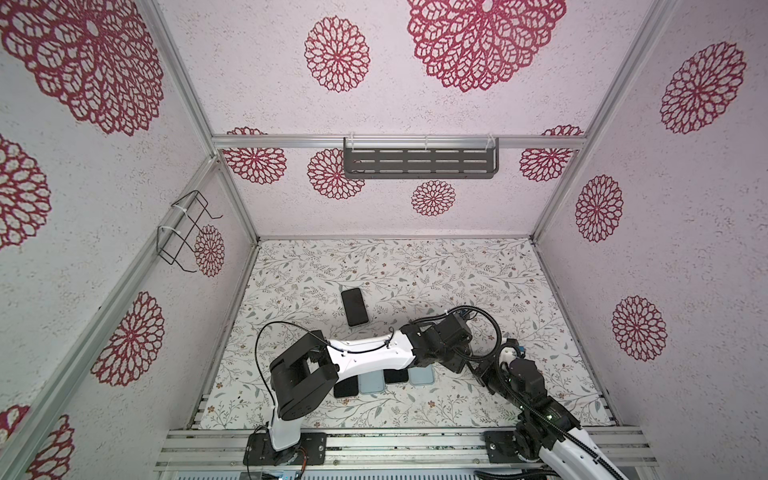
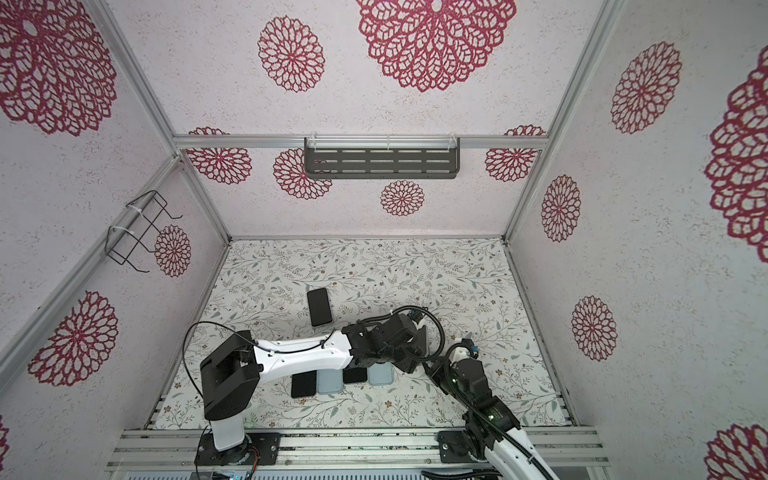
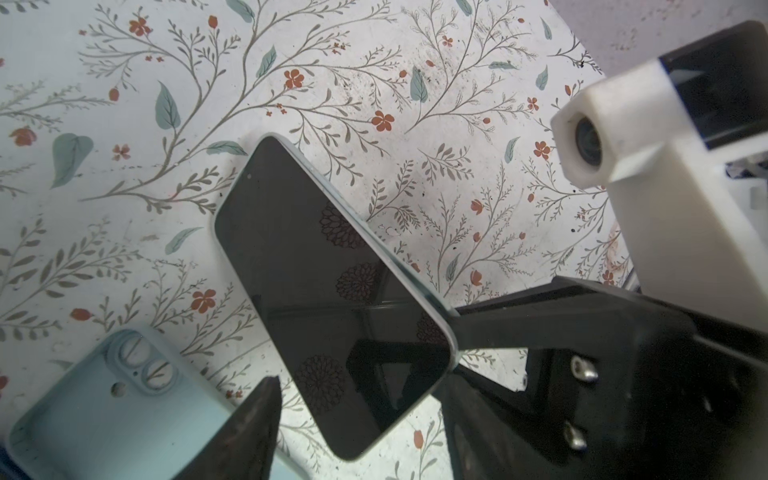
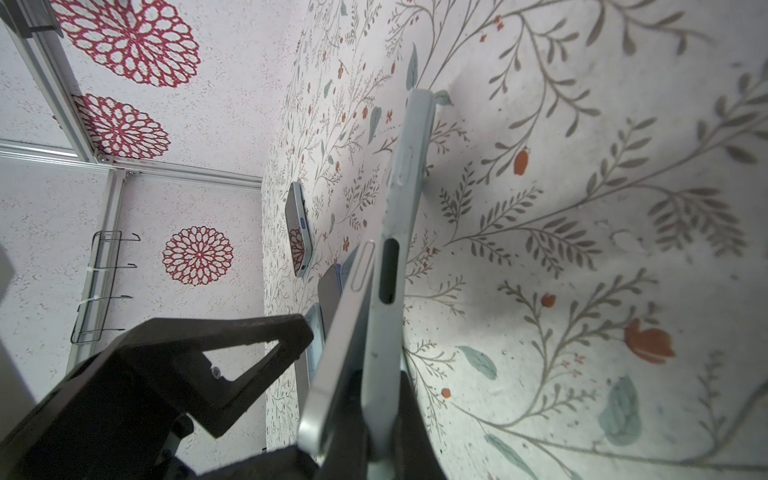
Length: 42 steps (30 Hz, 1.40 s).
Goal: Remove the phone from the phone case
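On the floral-printed worktop (image 1: 415,270), near and right of centre, the dark-screened phone with a pale blue metal rim (image 3: 332,270) sits partly out of the light-blue soft phone case (image 4: 388,332); in the right wrist view one end of the phone is tilted away from the case while the other end still meets it; in both top views the pair is hidden under the left arm's wrist. The right fingers (image 4: 415,436) are clenched on the edge of the light-blue soft phone case, dark pads on either side of its wall. The left fingers (image 3: 519,332) stand spread, straddling the phone without grasping it; one tip touches the phone's corner, and the other (image 3: 262,415) sits just beside the opposite edge with a strip of worktop showing between. The white housing of the right wrist camera (image 3: 615,137) hangs close above the phone. An empty light-blue case with round lens cut-outs (image 3: 104,407) lies flat just left of the phone; in a top view it belongs to a near row of two black phones (image 1: 345,388) and two pale cases (image 1: 372,382) lying side by side. A lone black phone (image 1: 355,307) lies flat farther back, well apart from the row.
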Available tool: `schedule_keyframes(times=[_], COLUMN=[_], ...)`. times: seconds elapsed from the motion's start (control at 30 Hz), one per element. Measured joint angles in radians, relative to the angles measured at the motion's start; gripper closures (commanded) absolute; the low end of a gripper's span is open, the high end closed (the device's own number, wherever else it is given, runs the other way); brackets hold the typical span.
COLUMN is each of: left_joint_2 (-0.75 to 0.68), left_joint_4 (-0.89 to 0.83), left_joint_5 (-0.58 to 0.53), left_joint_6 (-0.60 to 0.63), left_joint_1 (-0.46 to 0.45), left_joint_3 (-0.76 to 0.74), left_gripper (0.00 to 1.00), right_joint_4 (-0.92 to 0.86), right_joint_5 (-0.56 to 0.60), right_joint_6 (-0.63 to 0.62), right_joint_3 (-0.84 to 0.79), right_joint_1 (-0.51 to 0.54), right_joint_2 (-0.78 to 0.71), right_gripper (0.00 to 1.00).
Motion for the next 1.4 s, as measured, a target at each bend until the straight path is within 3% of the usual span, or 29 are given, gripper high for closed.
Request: schedule_keyframes(times=[0.3,0.5,0.83,1.17,1.4], left_joint_2=[-0.003,-0.002,0.000,0.000,0.000], left_joint_4=[0.063,0.053,0.034,0.035,0.043], left_joint_5=[-0.014,-0.056,-0.223,-0.292,-0.319], left_joint_6=[0.016,0.035,0.054,0.069,0.091], left_joint_1=[-0.010,-0.029,-0.081,-0.089,-0.095], left_joint_3=[-0.041,-0.028,-0.010,-0.011,-0.019], left_gripper=[0.34,0.46,0.62,0.75,0.90], right_joint_4=[0.000,0.003,0.029,0.077,0.086], right_joint_5=[-0.003,-0.004,-0.010,-0.008,0.012], right_joint_6=[0.000,0.004,0.011,0.019,0.025], right_joint_3=[0.000,0.000,0.000,0.000,0.000], right_joint_1=[0.000,0.000,0.000,0.000,-0.003], right_joint_2=[0.000,-0.001,0.000,0.015,0.014], right_gripper=[1.00,1.00,1.00,1.00,1.00])
